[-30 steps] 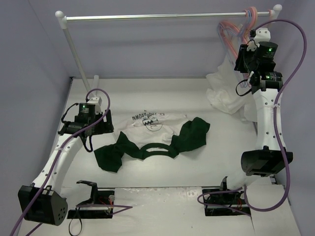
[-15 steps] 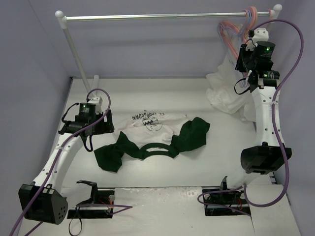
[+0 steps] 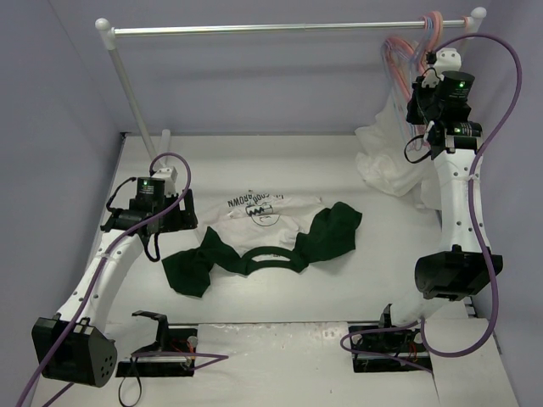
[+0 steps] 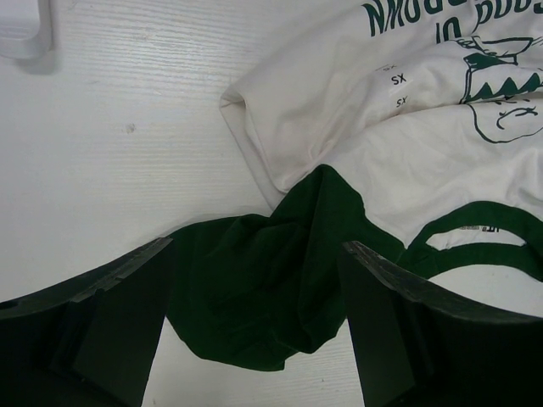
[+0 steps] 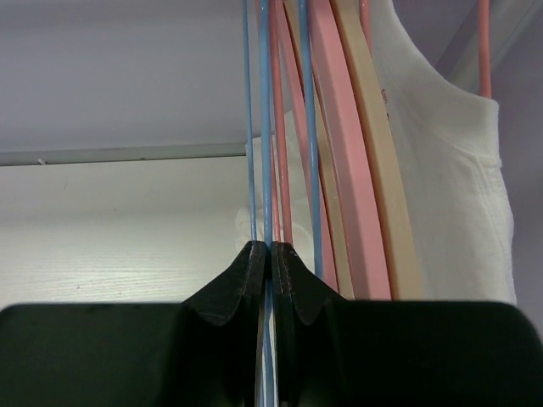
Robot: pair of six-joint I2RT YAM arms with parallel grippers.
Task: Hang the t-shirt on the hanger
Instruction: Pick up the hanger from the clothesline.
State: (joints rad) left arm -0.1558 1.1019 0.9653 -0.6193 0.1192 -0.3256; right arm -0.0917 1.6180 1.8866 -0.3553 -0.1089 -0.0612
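The t-shirt [image 3: 270, 222] lies crumpled on the table, white with dark green sleeves and its printed logo facing up. In the left wrist view its left green sleeve [image 4: 271, 271] sits just below and between my open left gripper [image 4: 254, 254], whose fingers do not touch it. In the top view the left gripper [image 3: 176, 222] hovers at the shirt's left edge. My right gripper [image 5: 270, 254] is raised to the rail at the back right [image 3: 422, 87]. It is shut on a thin light-blue hanger [image 5: 265, 127] that hangs among the others.
Pink and beige hangers [image 5: 344, 127] hang right next to the blue one on the rail [image 3: 280, 29]. A plain white sleeveless top [image 5: 450, 186] hangs behind them and drapes onto the table [image 3: 386, 157]. The rack's left post [image 3: 127, 85] stands at the back left.
My right gripper has shut on the light-blue hanger. The left arm and the t-shirt have not moved.
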